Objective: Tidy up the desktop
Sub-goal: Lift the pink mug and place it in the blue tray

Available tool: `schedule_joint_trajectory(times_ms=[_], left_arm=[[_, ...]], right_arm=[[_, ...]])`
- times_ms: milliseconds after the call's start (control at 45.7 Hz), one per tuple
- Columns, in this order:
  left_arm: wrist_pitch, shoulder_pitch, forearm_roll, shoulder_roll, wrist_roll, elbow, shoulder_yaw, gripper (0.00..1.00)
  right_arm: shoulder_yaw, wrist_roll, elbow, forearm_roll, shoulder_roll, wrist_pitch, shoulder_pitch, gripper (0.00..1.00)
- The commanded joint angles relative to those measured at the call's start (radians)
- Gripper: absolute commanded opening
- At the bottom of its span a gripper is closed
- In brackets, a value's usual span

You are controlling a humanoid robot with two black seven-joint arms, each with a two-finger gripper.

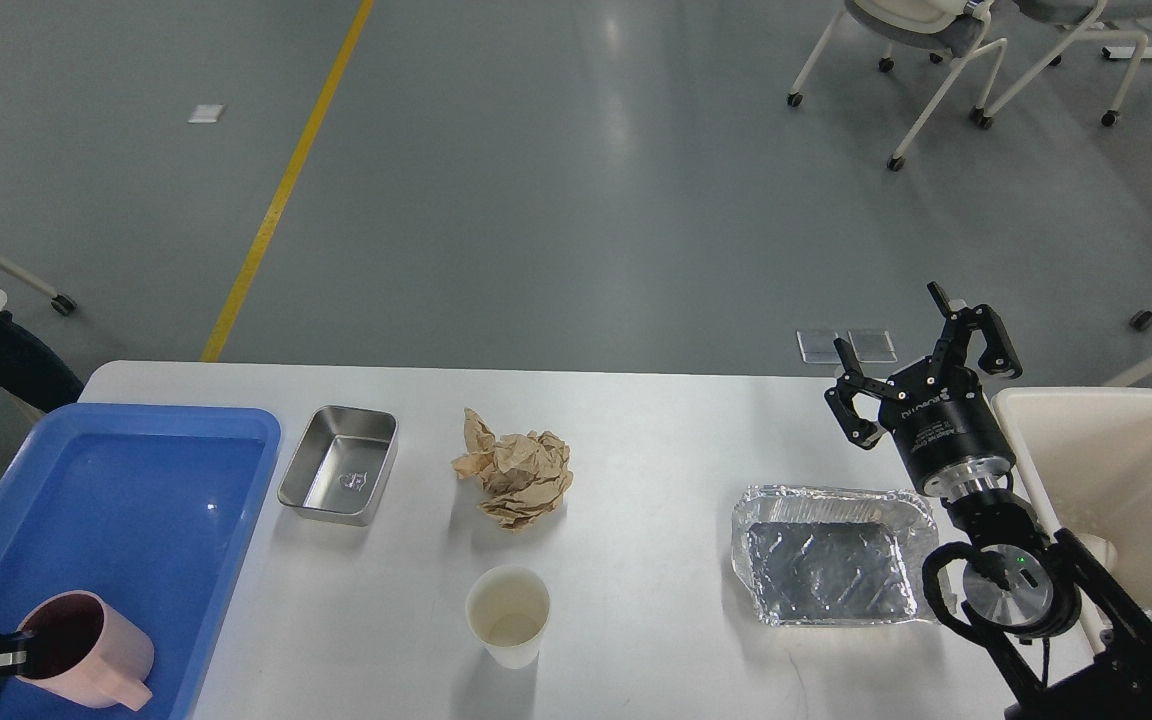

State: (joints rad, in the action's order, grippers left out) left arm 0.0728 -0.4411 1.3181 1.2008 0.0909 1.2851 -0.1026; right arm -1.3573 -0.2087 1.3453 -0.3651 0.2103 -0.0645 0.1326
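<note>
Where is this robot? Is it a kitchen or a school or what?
Probably a lab or office workroom, not a kitchen. The bare grey floor has a yellow line painted on it, white wheeled chairs stand at the back, and the desktop is a plain white table.

Desk surfaces and materials, head view.

Desktop [656, 620]: smooth white top, faintly glossy. Blue tray [136, 470] at the desk's left edge: glossy moulded plastic with small highlights. Pink mug [86, 650] in the tray's near corner: matt, smooth, plastic-looking. Steel pan [339, 479] just beside the tray: brushed metal, dull sheen, embossed floor. Brown paper wad [516, 475] mid-desk: matt, rough, heavily creased. Paper cup [508, 615] toward the near edge: matt off-white, smooth. Foil tray [833, 555] toward the right edge: thin aluminium, bright, wrinkled throughout. Cream bin [1116, 470] off the right edge: smooth matt plastic. Right gripper [921, 370]: black matt body, polished metal collar behind it.
</note>
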Motion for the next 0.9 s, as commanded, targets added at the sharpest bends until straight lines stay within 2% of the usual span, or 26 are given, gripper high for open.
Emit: schedule_joint_trajectory(times_ms=[0, 197, 482, 547, 679, 810, 876], left_arm=[[-0.005, -0.002, -0.011, 0.005, 0.004, 0.008, -0.003, 0.86], [-0.005, -0.005, -0.028, 0.038, 0.009, 0.048, -0.005, 0.94], [0.004, -0.024, -0.028, 0.229, 0.026, 0.252, -0.083, 0.96], [0.005, -0.034, -0.028, 0.253, 0.038, 0.275, -0.129, 0.96], [0.019, -0.086, -0.030, 0.296, 0.102, 0.309, -0.252, 0.96], [0.100, -0.149, -0.033, 0.345, 0.102, 0.329, -0.339, 0.96], [0.113, -0.171, -0.042, 0.348, 0.105, 0.330, -0.371, 0.96]], right_arm=[[0.001, 0.000, 0.000, 0.000, -0.002, -0.001, -0.002, 1.00], [0.001, 0.000, 0.000, 0.000, -0.003, -0.001, 0.001, 1.00], [0.004, 0.000, 0.000, 0.000, -0.009, -0.001, 0.005, 1.00], [0.004, 0.000, 0.000, 0.000, -0.008, -0.001, 0.005, 1.00], [0.004, 0.000, 0.000, 0.000, -0.003, 0.000, 0.005, 1.00], [0.004, 0.000, 0.000, 0.000, 0.000, -0.001, 0.004, 1.00], [0.004, 0.000, 0.000, 0.000, -0.002, 0.000, 0.004, 1.00]])
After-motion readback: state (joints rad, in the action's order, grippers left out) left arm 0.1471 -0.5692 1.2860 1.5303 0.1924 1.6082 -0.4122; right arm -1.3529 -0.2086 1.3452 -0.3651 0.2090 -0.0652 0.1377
